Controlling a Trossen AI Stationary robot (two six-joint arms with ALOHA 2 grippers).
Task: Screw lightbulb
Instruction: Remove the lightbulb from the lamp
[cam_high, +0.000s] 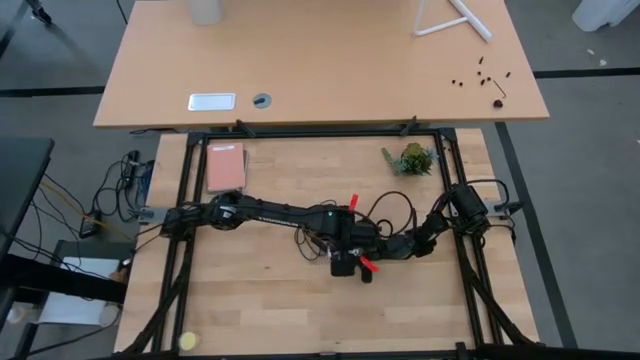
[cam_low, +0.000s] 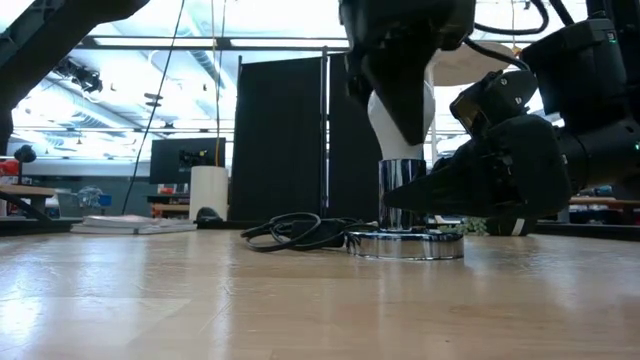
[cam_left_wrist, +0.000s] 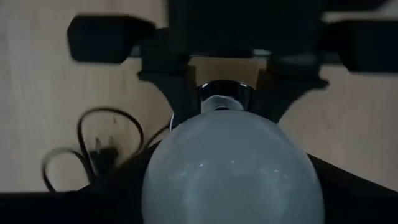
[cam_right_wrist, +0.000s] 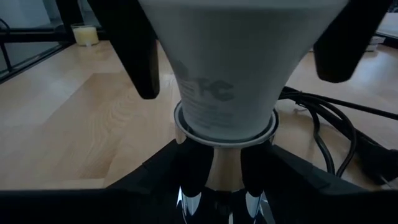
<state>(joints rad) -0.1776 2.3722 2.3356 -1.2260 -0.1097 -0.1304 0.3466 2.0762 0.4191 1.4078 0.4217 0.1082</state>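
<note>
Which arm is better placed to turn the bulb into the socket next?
Left, probably. The left gripper comes down from above with its jaws shut on the lightbulb, which stands upright in the socket. The right gripper lies low, its jaws clamping the socket's chrome neck, so it serves as the brace.

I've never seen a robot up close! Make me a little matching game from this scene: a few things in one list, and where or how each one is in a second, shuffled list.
Things:
1. lightbulb
2. socket disc
3. black cord
4. pink notebook
5. left gripper
6. right gripper

Places or states:
A. lies coiled on the table beside the socket
B. stands upright, neck down in the shiny socket
C. clamped on the socket's shiny neck
D. lies flat on the wooden table, shiny
E. lies far off near the table's back edge
F. grips the bulb from above

Pairs: 1-B, 2-D, 3-A, 4-E, 5-F, 6-C
</note>
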